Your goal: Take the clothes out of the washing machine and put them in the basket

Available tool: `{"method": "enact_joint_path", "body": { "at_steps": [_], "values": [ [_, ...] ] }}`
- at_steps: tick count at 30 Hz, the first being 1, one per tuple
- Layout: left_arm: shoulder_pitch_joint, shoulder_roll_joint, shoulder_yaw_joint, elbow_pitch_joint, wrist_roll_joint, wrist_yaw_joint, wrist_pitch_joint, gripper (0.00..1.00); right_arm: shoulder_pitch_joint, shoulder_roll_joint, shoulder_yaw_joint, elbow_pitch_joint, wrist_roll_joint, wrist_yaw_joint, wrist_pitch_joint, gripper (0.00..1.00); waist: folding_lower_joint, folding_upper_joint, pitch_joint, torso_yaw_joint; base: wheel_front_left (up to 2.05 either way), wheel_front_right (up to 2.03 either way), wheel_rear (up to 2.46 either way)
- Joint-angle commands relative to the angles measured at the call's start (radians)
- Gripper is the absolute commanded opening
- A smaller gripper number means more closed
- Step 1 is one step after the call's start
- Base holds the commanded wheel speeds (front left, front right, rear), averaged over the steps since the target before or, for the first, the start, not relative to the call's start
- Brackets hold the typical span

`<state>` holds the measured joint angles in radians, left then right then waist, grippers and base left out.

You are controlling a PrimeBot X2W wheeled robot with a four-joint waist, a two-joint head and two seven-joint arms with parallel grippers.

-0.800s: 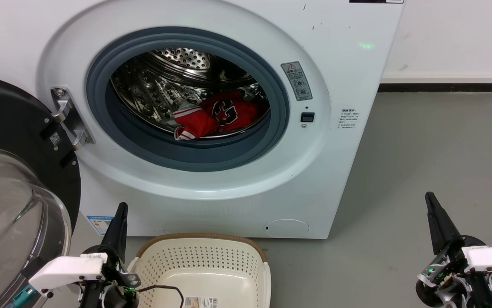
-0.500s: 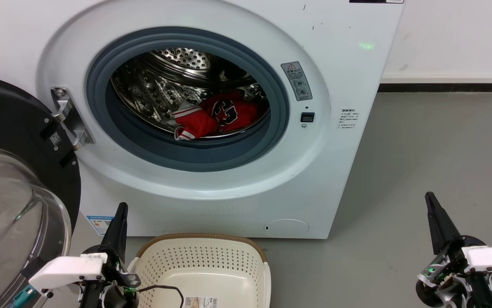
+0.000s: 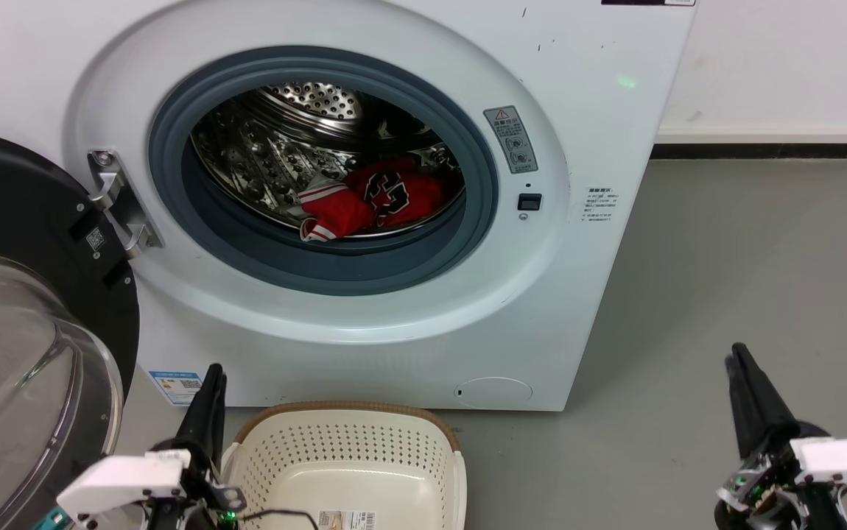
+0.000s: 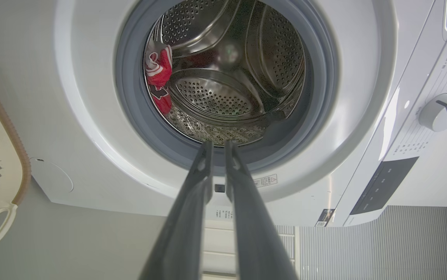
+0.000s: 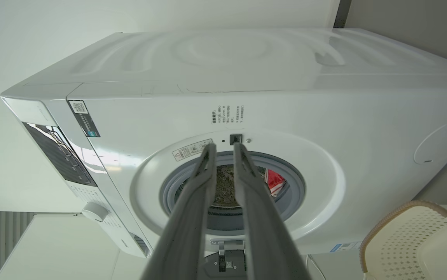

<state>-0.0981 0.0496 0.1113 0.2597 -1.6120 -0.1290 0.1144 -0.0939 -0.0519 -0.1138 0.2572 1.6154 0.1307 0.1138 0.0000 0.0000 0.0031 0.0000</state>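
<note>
The clothes [image 3: 375, 200] lie as a red bundle with black-and-white lettering and striped trim on the drum floor of the washing machine [image 3: 600, 132], whose door hangs open. The cream basket [image 3: 350, 407] stands on the floor right in front of the washer, with nothing but a barcode label inside. My left gripper [image 3: 215, 368] is low at the basket's left corner, its fingers a narrow gap apart and holding nothing. My right gripper [image 3: 734, 352] hovers over the bare floor at the lower right, also slightly parted and holding nothing. In the left wrist view my left gripper [image 4: 218, 144] points at the drum opening, and the clothes [image 4: 158, 74] show inside.
The black-rimmed glass door [image 3: 11, 331] swings out at the left, close beside my left arm. Grey floor [image 3: 725, 258] spreads to the right of the washer. A white wall with a dark skirting [image 3: 762, 151] closes the back right.
Both grippers have sunk slightly lower in the head view, and each now shows its two fingers slightly parted instead of one blade. Clothes, basket and door are unmoved.
</note>
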Motion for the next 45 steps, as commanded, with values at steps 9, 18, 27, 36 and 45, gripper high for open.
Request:
{"method": "enact_joint_path", "body": {
  "at_steps": [9, 18, 27, 36, 45],
  "values": [
    [-0.008, 0.003, -0.043, -0.016, 0.046, 0.0, -0.049, 1.0, 0.016, 0.0, 0.018, -0.033, -0.045, 0.0, -0.048, 1.0, 0.0, 0.0, 0.0, -0.002, 0.0, 0.0, 0.0],
    [-0.014, 0.002, -0.048, -0.055, 0.167, -0.001, -0.086, 1.0, 0.027, 0.0, 0.028, -0.082, -0.194, 0.0, -0.085, 1.0, 0.0, 0.0, -0.001, 0.002, 0.0, 0.0, 0.0],
    [-0.021, 0.0, -0.055, -0.103, 0.356, -0.001, -0.124, 1.0, 0.042, 0.0, 0.041, -0.153, -0.452, 0.0, -0.124, 1.0, 0.0, 0.0, -0.003, 0.007, 0.0, 0.0, 0.0],
    [-0.023, 0.001, -0.081, -0.132, 0.58, -0.001, -0.166, 1.0, 0.071, 0.001, 0.058, -0.196, -0.723, 0.0, -0.165, 1.0, 0.0, 0.0, -0.007, 0.014, 0.0, 0.0, 0.0],
    [-0.027, 0.002, -0.097, -0.148, 0.747, -0.002, -0.196, 1.0, 0.089, 0.001, 0.063, -0.2, -0.881, 0.0, -0.183, 1.0, 0.0, 0.0, -0.009, 0.019, 0.0, 0.0, 0.0]
  ]
}}
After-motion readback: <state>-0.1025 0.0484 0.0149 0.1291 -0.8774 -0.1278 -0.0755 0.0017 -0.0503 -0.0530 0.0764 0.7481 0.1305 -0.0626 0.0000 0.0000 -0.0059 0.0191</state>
